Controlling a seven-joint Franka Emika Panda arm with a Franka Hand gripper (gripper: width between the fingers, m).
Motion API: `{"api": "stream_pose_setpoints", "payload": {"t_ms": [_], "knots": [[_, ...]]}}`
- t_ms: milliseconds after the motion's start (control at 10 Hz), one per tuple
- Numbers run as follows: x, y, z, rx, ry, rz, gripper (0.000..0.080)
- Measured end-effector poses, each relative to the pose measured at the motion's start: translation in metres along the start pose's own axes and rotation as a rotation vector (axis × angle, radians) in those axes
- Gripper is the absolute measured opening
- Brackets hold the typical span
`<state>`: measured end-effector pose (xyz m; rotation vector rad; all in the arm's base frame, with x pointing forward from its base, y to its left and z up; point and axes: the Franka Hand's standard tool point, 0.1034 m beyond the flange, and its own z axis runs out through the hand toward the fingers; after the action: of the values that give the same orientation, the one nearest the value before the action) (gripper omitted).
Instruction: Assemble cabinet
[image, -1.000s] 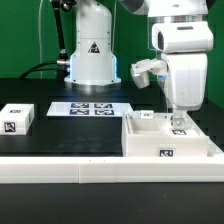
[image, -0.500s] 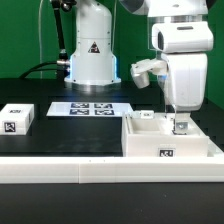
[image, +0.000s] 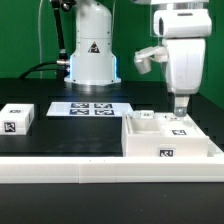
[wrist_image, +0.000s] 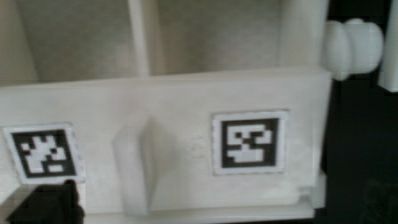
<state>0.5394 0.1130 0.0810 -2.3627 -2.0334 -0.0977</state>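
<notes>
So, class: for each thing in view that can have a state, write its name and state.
cabinet: lying on the table, open side up, not held.
gripper: hovering above the cabinet; open.
small tagged block: resting on the table, apart, untouched.
marker board: flat on the table.

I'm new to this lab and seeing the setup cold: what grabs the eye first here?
The white arm dominates the exterior view's right, its gripper hanging over the cabinet, an open white box with black-and-white tags. The wrist view is filled by that box's tagged top and open compartments. A small tagged block sits apart at the exterior view's left.
</notes>
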Motion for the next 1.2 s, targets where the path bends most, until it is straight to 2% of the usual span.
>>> {"api": "stream_pose_setpoints", "payload": {"t_ms": [200, 300, 800, 900, 1200], "knots": [[-0.003, -0.022, -0.006, 0.000, -0.009, 0.015, 0.0797], [-0.005, -0.034, -0.004, 0.009, -0.014, 0.023, 0.0797], [-0.006, -0.032, -0.002, 0.011, -0.014, 0.027, 0.0797], [-0.004, -0.041, -0.002, 0.008, -0.013, 0.028, 0.0797], [-0.018, -0.067, 0.005, 0.025, -0.022, -0.006, 0.0797]]}}
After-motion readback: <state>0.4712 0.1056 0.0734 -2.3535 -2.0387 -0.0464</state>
